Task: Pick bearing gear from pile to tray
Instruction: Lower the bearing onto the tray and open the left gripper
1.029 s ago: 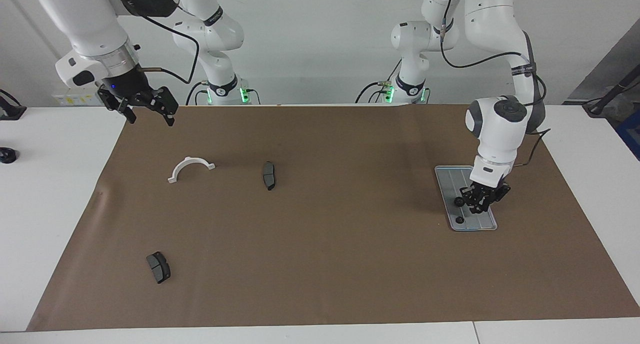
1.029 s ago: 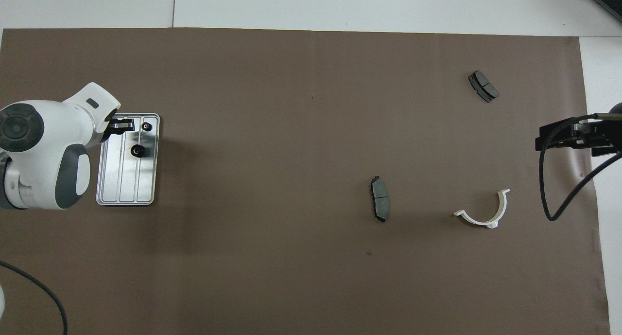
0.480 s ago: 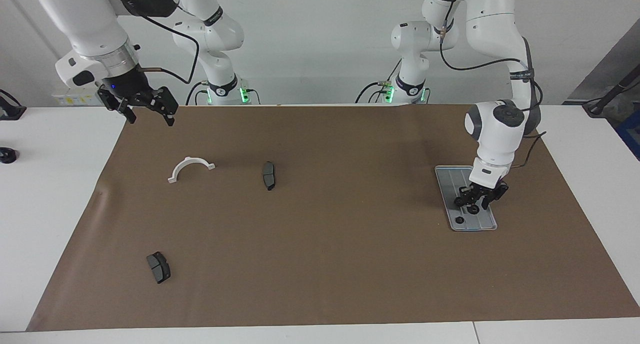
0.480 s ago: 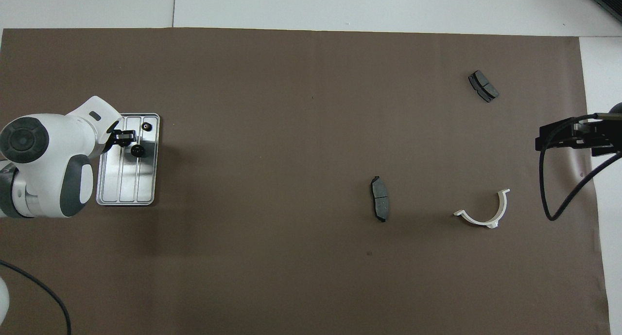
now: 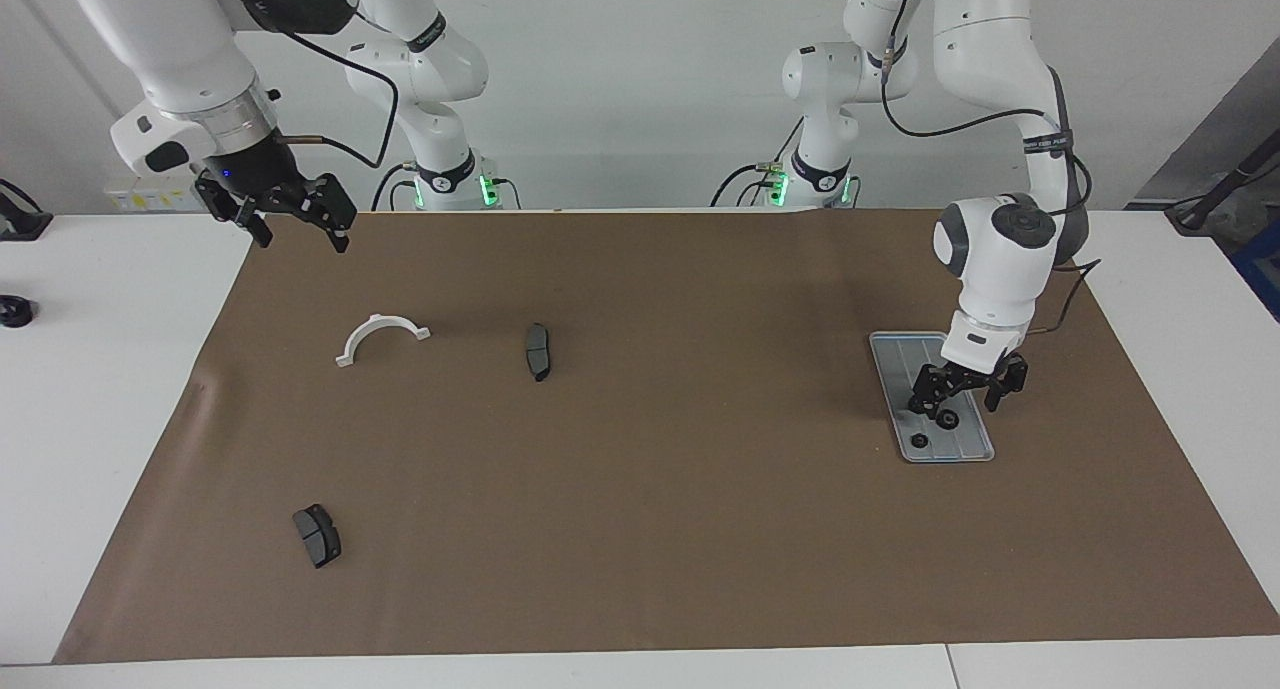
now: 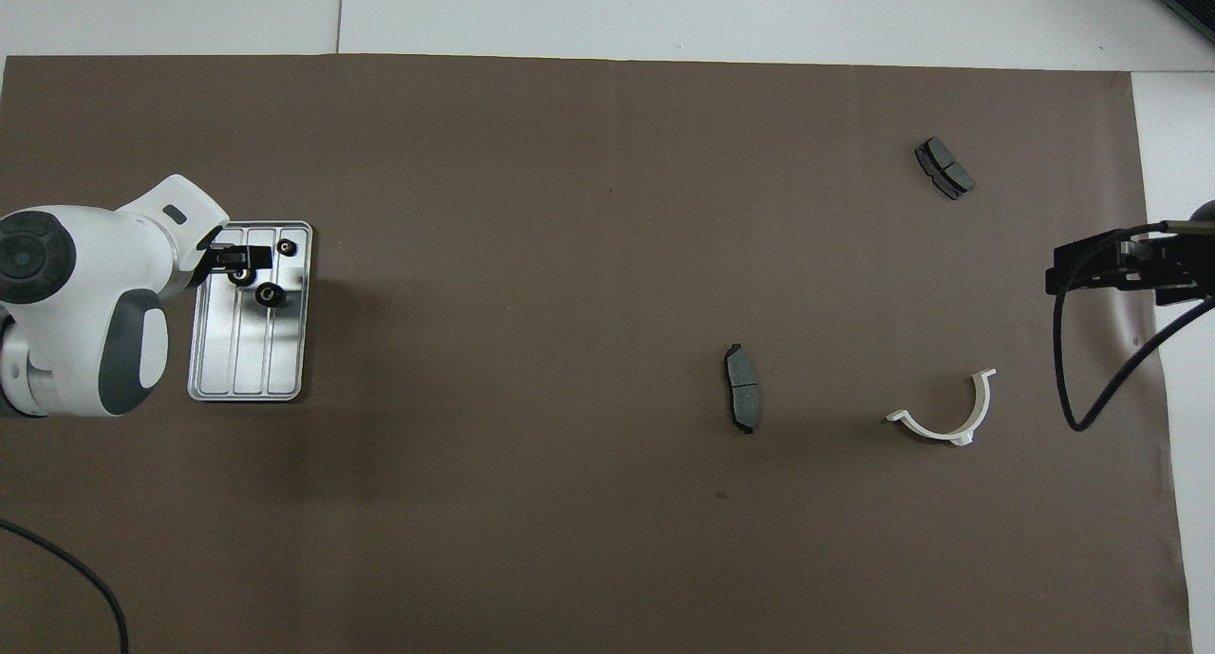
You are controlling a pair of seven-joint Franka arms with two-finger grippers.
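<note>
Left gripper (image 5: 966, 397) jaws spread wide, holding nothing — it hangs just over the tray (image 5: 893, 354), at the end farther from the robots. Three black gears (image 6: 270, 295) lie in the tray: one right under the fingers, one at about 5 o'clock of them in the overhead view, one at the tray's corner at 2 o'clock. Right gripper (image 5: 298, 231) waits open and empty over the mat's edge. White bracket (image 5: 381, 337) and two grey pads (image 5: 538, 350) lie well apart on the brown mat (image 5: 640, 529).

White table (image 5: 90, 389), brown mat (image 5: 660, 489), tray (image 5: 893, 359), two pads (image 5: 538, 350), white bracket (image 5: 381, 337)
</note>
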